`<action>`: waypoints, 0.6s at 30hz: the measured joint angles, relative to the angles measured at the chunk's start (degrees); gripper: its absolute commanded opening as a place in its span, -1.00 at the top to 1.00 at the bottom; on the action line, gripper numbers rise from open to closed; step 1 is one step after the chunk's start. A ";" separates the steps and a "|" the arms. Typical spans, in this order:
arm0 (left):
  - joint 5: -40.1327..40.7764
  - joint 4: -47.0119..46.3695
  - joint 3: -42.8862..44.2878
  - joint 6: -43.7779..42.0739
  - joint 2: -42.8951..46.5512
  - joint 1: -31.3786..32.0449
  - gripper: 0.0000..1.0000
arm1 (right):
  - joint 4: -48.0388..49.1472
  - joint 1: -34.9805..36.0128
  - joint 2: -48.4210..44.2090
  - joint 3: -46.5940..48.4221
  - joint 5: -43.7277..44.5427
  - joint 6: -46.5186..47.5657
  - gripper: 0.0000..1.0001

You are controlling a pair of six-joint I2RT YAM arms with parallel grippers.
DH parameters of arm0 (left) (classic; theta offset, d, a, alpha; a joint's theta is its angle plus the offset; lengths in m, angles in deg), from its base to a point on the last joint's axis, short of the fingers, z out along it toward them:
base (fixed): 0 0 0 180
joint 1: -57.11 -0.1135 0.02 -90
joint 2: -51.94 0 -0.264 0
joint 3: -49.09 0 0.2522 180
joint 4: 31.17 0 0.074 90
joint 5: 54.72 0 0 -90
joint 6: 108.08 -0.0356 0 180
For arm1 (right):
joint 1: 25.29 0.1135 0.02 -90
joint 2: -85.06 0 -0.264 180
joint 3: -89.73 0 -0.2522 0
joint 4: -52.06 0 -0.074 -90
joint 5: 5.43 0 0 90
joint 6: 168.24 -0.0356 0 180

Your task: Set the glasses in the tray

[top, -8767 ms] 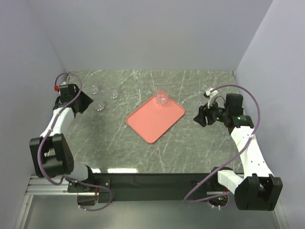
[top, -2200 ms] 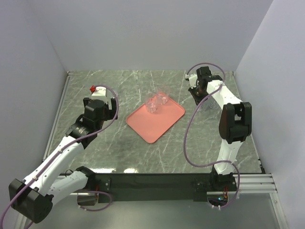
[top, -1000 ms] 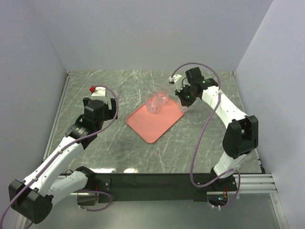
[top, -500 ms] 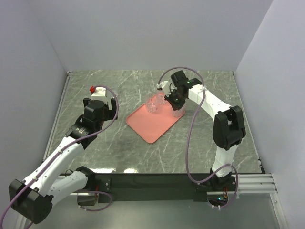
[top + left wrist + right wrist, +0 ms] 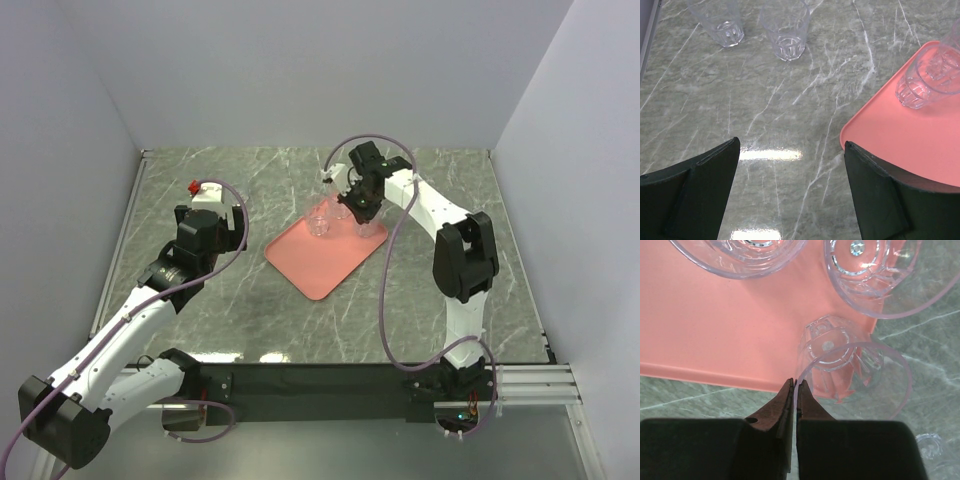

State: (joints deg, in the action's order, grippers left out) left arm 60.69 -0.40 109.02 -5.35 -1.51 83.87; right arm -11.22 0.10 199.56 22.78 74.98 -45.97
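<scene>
The salmon-pink tray lies mid-table with two clear glasses standing at its far end. My right gripper is shut on the rim of a third glass, which stands on the tray's right corner. In the right wrist view the fingertips pinch that glass by its rim, above the edge of the tray, with the two standing glasses just beyond. My left gripper is open over bare table, left of the tray. Two more glasses stand ahead of it.
The left arm rests over the left half of the marble table. Another clear glass stands on the table at the right wrist view's lower right. White walls enclose the back and sides.
The right arm has swung left with its glass, from beside the tray's right corner to over that corner. The left arm has risen and opened its gripper wider.
</scene>
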 measured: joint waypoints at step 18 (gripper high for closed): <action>-0.33 -0.46 -0.39 0.00 0.02 -0.15 -0.87 | 0.02 0.50 -0.63 -0.13 1.44 0.13 -0.11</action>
State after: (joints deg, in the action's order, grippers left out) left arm 60.36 -0.85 108.63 -5.35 -1.49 83.72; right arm -11.19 0.60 198.92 22.65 76.43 -45.84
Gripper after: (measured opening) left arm 0.930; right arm 0.551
